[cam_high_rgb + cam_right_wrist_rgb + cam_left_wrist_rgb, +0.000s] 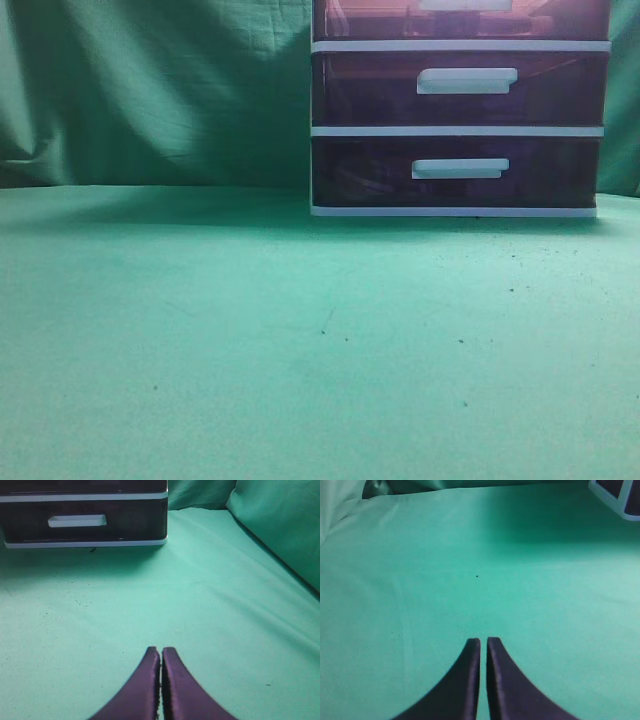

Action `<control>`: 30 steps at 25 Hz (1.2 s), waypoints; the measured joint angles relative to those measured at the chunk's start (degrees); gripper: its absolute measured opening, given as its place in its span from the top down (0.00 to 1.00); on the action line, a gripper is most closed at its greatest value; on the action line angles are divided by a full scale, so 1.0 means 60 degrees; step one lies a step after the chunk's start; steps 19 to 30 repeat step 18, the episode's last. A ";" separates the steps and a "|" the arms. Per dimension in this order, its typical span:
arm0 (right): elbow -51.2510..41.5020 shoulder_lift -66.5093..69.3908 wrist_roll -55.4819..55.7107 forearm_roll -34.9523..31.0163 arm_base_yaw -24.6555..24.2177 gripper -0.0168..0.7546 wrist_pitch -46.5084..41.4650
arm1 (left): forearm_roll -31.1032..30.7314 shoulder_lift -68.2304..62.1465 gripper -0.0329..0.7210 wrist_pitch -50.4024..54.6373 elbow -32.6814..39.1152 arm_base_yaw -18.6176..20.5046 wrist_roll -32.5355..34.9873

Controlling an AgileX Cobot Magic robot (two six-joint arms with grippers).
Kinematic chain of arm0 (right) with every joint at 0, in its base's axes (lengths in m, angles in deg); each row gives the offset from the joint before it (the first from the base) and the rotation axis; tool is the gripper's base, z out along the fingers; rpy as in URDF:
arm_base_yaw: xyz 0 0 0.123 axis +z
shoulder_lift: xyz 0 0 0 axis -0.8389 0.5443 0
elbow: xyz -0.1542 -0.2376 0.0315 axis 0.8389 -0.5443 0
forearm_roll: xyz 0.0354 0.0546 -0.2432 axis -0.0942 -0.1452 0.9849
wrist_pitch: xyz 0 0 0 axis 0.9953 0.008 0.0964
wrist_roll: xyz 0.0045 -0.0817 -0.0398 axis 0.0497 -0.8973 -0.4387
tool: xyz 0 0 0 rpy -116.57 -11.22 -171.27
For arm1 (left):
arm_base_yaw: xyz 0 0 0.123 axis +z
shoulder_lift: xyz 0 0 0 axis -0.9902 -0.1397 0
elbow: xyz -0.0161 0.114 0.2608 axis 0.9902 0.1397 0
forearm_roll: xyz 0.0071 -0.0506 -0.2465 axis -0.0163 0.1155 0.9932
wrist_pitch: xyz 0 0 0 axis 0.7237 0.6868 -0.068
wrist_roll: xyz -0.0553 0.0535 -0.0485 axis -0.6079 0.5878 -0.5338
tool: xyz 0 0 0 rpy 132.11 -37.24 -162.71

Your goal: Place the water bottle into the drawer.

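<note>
The top drawer (460, 18) is dark reddish-purple with a white bar handle; it sits at the top of the white-framed unit at the back right of the exterior view, cut by the frame's top edge, and looks closed. No water bottle shows in any view. My left gripper (483, 640) is shut and empty, low over the green cloth. My right gripper (161, 650) is shut and empty, facing the unit's bottom drawer (85, 522) from some way off. Neither arm shows in the exterior view.
Two lower drawers (460, 88) (458, 172) with white handles sit under the top one. Green cloth (250, 340) covers the table and hangs behind. A corner of the unit (620, 495) shows at the left wrist view's top right. Cloth folds rise at the right (285, 525).
</note>
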 joint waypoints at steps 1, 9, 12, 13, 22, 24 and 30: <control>0.0000 0.0000 0.0000 0.0000 0.0000 0.98 0.0000 | 0.0000 0.0000 0.96 0.0000 0.0000 0.0000 0.0000; 0.0000 0.0000 0.0000 0.0000 0.0000 0.98 0.0000 | 0.0062 0.0000 0.96 0.0021 0.0000 0.0000 0.0000; 0.0000 0.0000 0.0000 0.0000 0.0000 0.98 0.0000 | 0.0074 0.0000 0.96 0.0021 0.0000 0.0023 0.0013; 0.0000 0.0000 0.0000 0.0000 0.0000 0.98 0.0000 | 0.0074 0.0000 0.96 0.0021 0.0000 0.0023 0.0013; 0.0000 0.0000 0.0000 0.0000 0.0000 0.98 0.0000 | 0.0074 0.0000 0.96 0.0021 0.0000 0.0023 0.0013; 0.0000 0.0000 0.0000 0.0000 0.0000 0.98 0.0000 | 0.0074 0.0000 0.96 0.0021 0.0000 0.0023 0.0013; 0.0000 0.0000 0.0000 0.0000 0.0000 0.98 0.0000 | 0.0074 0.0000 0.96 0.0021 0.0000 0.0023 0.0013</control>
